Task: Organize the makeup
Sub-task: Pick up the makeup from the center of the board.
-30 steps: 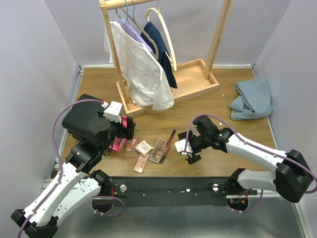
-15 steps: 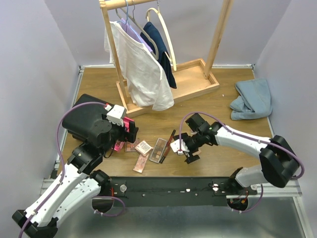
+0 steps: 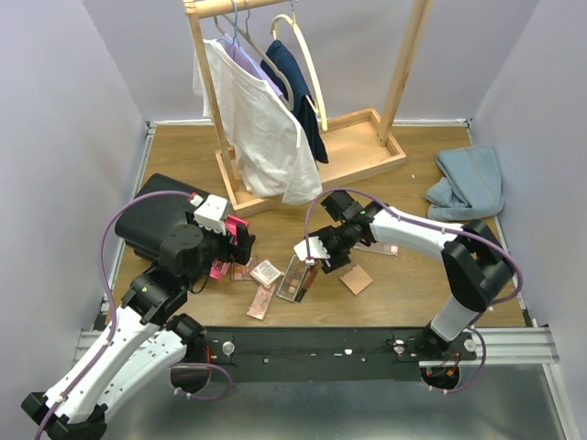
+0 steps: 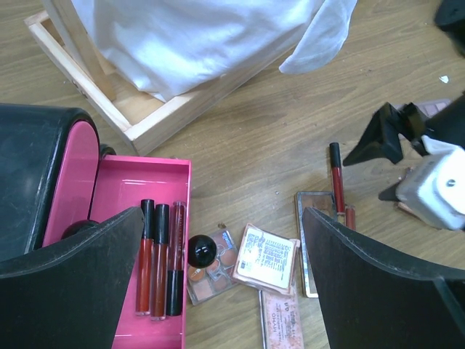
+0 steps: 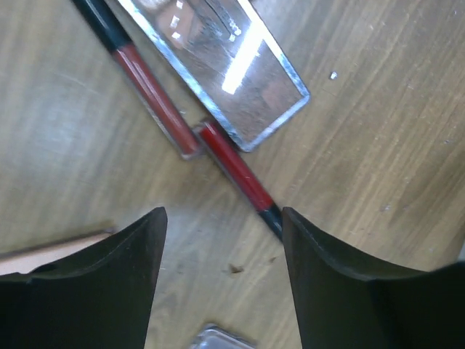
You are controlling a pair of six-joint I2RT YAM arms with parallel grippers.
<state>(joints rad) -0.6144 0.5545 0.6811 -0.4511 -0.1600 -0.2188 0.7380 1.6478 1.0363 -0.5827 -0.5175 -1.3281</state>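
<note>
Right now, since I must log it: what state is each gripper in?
Left gripper: open, holding nothing.
Right gripper: open above a red tube, not gripping it.

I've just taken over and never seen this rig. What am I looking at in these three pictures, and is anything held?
Two robot arms with two-finger grippers work on a wooden table. The wide picture looks down from above; the other two come from cameras on each wrist. The left gripper hangs open by a pink drawer holding three tubes. The right gripper hangs open above a red tube beside a shiny palette. Nothing is held.
</note>
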